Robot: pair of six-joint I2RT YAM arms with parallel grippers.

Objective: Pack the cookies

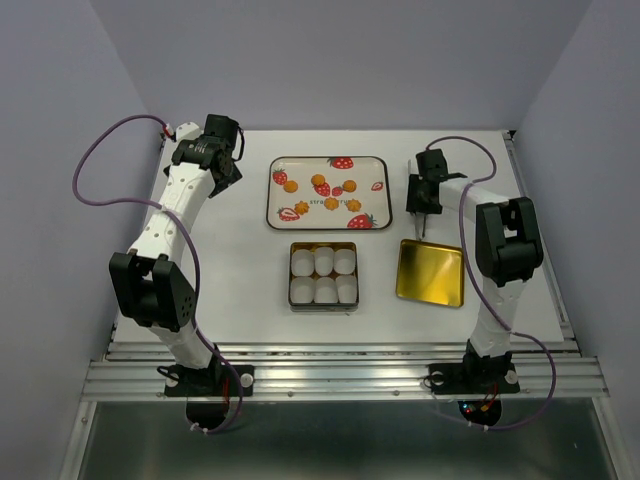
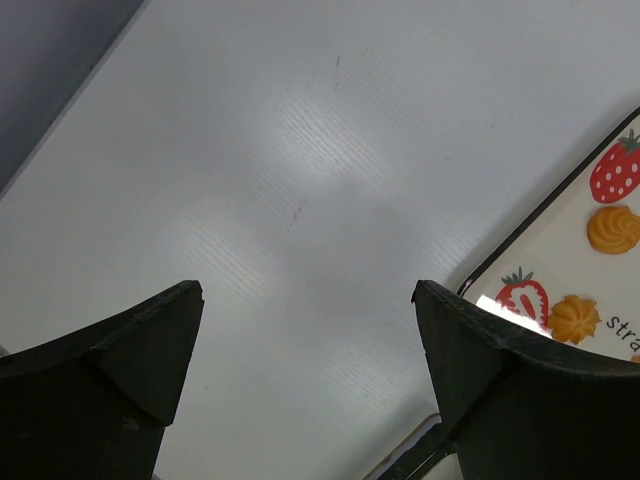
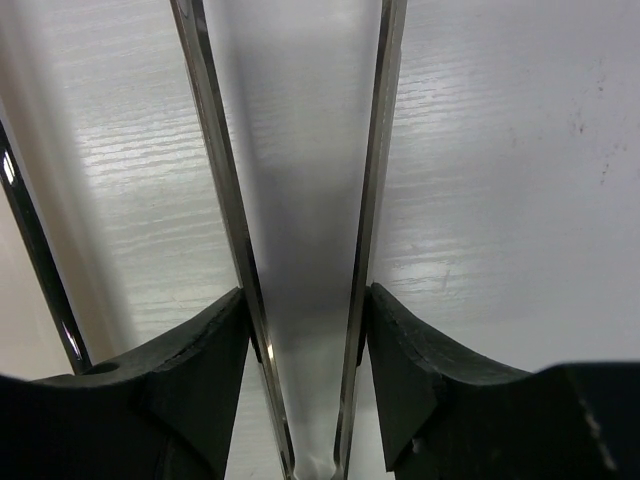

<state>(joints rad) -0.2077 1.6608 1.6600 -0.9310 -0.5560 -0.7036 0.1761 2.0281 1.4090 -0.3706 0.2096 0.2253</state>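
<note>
The step in hand is judged to be the securing of the tongs [image 3: 380, 120] before any cookie is lifted. The right gripper [image 3: 307, 295] is closed on them, a pad pressed against the outside of each steel arm, and a gap is left between the arms. The squeeze is best kept light, so that the tool is held firmly but its tips are not shut and can be set astride a cookie.

The six cookies [image 1: 320, 183] lie on the tray [image 1: 362, 172], among its printed strawberries. None is seen in the paper cups of the tin [image 1: 291, 278], just nearer the arm bases than the tray.

The right arm is folded, elbow raised, with its wrist just right of the tray and the tongs flat along the table top. The left arm is stretched out to the tray's left; the left gripper [image 2: 305, 300] is spread fully and nothing is held.
</note>
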